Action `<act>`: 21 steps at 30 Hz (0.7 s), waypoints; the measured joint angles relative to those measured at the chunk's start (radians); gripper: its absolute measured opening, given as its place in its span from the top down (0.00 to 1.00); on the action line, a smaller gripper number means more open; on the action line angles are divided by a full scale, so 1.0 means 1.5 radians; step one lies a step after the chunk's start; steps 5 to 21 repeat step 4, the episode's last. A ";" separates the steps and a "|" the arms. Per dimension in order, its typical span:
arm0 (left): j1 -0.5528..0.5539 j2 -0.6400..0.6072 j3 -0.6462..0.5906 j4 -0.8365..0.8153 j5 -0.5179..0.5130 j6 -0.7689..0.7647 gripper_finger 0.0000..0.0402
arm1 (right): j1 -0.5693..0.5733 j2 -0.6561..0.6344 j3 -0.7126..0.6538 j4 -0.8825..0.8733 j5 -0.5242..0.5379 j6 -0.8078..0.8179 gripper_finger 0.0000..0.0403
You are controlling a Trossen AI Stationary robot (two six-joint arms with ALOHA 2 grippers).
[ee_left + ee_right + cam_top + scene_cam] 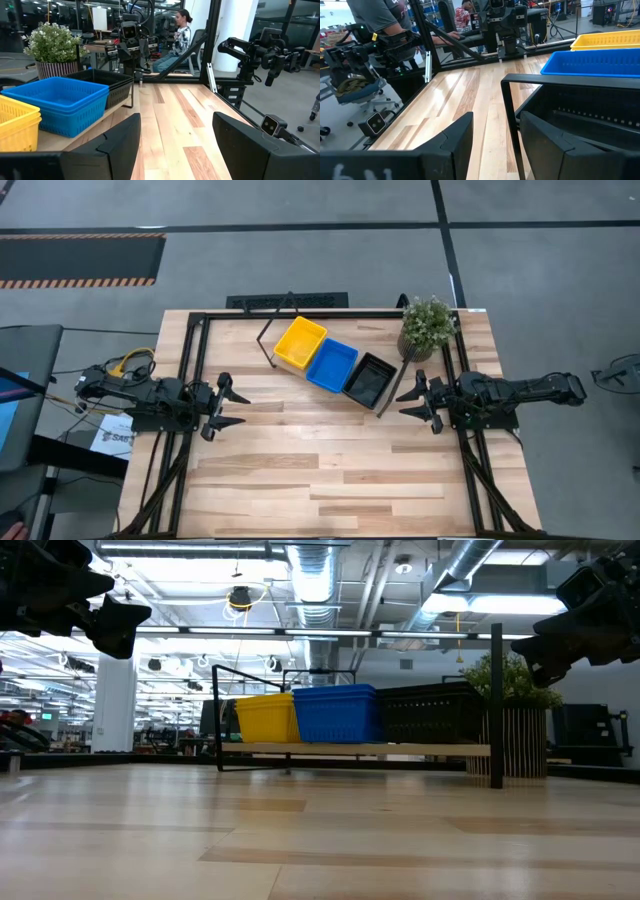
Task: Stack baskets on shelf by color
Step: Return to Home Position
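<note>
Three colour stacks sit on the shelf (350, 749), and neither of my arms is holding anything. Starting at the left, the left tool (236, 408) hangs over the table (330, 480) near its left edge, fingers partly open with nothing between them, well apart from the shelf. Next come the yellow baskets (300, 343), nested one in another at the shelf's left end. The blue baskets (332, 364) touch them in the middle, and the black baskets (368, 379) close the row. A potted plant (428, 325) stands just beside the shelf's right end. Farthest right, the right tool (408, 400) faces the black stack from near by, its fingers also parted and empty. I judge the sorting done and both arms parked. If I had to lift a basket, I would expect it to be light and stiff but thin-walled and slick, and likely to cling to the one beneath. I'd pinch the rim of a short end wall, where the plastic looks firmest, and lift straight up.
</note>
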 joint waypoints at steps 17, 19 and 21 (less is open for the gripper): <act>0.000 0.000 0.000 0.000 0.000 0.000 0.41 | 0.000 0.000 0.000 0.000 0.000 0.000 0.54; 0.000 0.000 0.000 0.000 0.000 0.000 0.41 | 0.000 0.000 0.000 0.000 0.000 0.000 0.54; 0.000 0.000 0.000 0.000 0.000 0.000 0.41 | 0.000 0.000 0.000 0.000 0.000 0.000 0.54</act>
